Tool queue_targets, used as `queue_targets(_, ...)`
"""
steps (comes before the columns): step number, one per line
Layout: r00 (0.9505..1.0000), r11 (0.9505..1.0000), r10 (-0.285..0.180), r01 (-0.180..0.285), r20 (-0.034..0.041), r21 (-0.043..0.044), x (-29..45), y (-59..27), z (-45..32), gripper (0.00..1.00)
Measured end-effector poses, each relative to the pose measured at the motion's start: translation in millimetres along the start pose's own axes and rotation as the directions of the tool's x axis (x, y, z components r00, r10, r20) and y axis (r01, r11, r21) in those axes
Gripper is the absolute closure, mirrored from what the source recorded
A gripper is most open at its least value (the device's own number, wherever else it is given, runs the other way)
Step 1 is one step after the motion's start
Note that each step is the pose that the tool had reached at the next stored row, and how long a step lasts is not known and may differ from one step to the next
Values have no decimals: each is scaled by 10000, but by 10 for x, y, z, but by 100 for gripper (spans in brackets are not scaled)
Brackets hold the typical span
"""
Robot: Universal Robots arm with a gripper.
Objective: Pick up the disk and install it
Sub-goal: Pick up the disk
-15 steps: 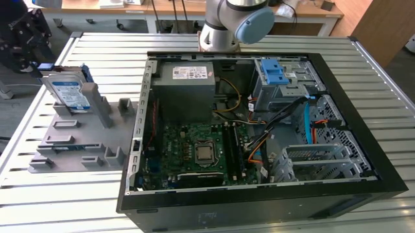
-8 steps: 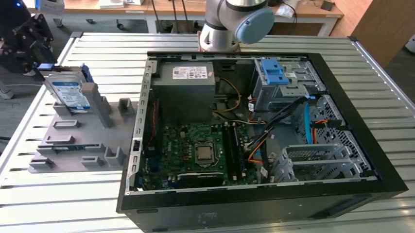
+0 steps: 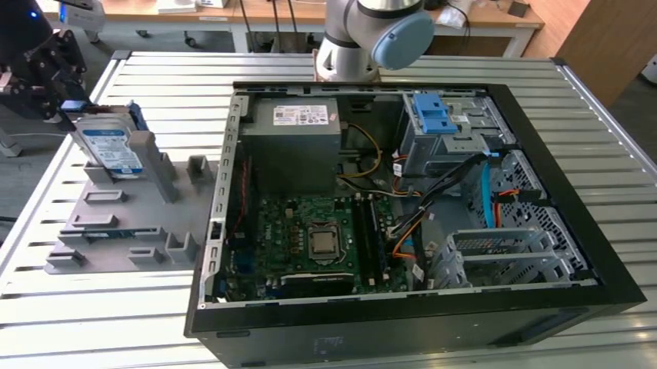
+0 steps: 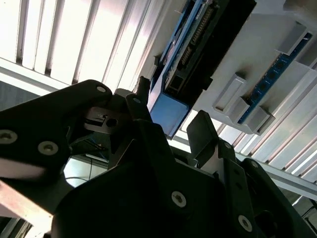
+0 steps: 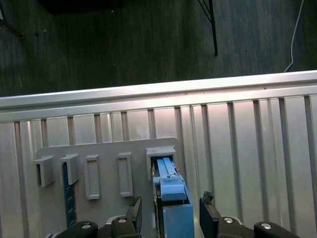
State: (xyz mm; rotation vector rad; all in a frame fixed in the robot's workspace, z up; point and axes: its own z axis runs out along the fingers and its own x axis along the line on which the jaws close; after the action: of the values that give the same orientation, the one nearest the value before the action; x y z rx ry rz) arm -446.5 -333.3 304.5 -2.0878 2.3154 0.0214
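Two fingers (image 5: 208,206) of my open claw (image 5: 171,208) straddle the disk (image 3: 111,150), nine o'clock of the PC case (image 3: 390,330); I'd close squarely, centred.

**Colleague:** Where's the disk (image 3: 111,150)?

**Me:** I see it standing on edge in a slot of the holder (image 3: 123,223), which sits on the table (image 3: 92,315) at the exterior view's left of the computer case (image 3: 411,323).

**Colleague:** And the gripper (image 5: 171,213)?

**Me:** At the disk's upper end. In the first wrist view there's one of the fingers (image 5: 208,210) on each side, with gaps between.

**Colleague:** Inside the case?

**Me:** Power supply (image 3: 292,142) in the far corner nearest the holder, and the drive bay (image 3: 441,146) off to its right.
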Motion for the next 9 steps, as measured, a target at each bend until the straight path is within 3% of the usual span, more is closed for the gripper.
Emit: queue_targets(9,10000,9999,3,-4,-41,-106,-24,3,86,42)
